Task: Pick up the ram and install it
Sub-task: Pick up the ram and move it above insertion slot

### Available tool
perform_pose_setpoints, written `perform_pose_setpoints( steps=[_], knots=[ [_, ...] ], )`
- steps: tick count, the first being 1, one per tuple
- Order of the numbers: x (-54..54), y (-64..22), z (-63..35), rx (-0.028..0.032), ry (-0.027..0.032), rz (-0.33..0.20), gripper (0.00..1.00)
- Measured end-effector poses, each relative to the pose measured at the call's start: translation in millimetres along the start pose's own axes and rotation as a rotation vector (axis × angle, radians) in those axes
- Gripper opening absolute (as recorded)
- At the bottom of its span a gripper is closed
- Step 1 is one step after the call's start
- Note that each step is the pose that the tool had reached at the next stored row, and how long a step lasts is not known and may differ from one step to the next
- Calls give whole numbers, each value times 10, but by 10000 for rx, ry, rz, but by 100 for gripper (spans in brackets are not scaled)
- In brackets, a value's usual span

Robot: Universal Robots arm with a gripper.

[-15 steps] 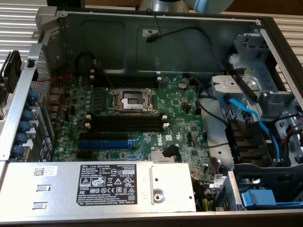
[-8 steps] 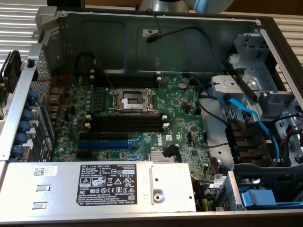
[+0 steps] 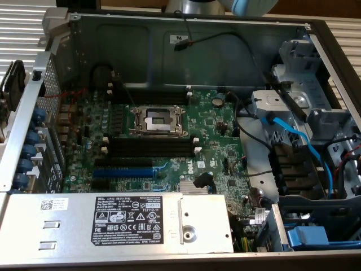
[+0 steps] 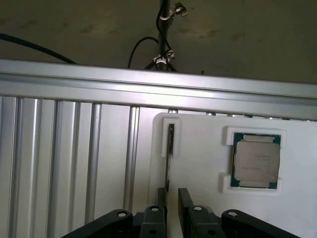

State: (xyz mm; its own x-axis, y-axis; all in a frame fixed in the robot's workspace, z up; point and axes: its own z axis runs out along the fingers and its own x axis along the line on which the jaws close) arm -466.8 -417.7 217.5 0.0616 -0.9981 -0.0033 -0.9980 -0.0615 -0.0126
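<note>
The gripper is hovering over the white holder tray with its fingers standing apart. The ram is sitting edge-on in a narrow slot of that tray, in line with the gap between them. It appears nearer one finger than the other, so an off-centre closure is likely to push the stick sideways, tilt it in its slot, or catch only the thin edge and slip. The processor is lying in its own recess just beside it. The ram is presenting only a thin dark edge; its chips and label cannot be made out, nor whether either finger is touching it. In the exterior view, the empty memory slots are lying on the motherboard.
</note>
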Motion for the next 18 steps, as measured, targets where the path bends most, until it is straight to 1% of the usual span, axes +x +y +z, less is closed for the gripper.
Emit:
perform_pose_setpoints(
  steps=[4, 7, 9, 11, 13, 15, 16, 17, 18],
  knots=[
    [1, 0, 38, -90, 6, 1, 24],
    [3, 1, 58, -156, 55, 0, 24],
    [6, 0, 62, -178, 103, 0, 24],
    [7, 1, 65, -180, 144, 0, 24],
    [8, 1, 68, -181, 170, -1, 24],
    [8, 1, 73, -169, 191, 0, 24],
    [8, 1, 76, -149, 200, 0, 24],
    [7, 2, 79, -111, 208, 0, 24],
    [7, 1, 81, -58, 217, 1, 24]
  ],
)
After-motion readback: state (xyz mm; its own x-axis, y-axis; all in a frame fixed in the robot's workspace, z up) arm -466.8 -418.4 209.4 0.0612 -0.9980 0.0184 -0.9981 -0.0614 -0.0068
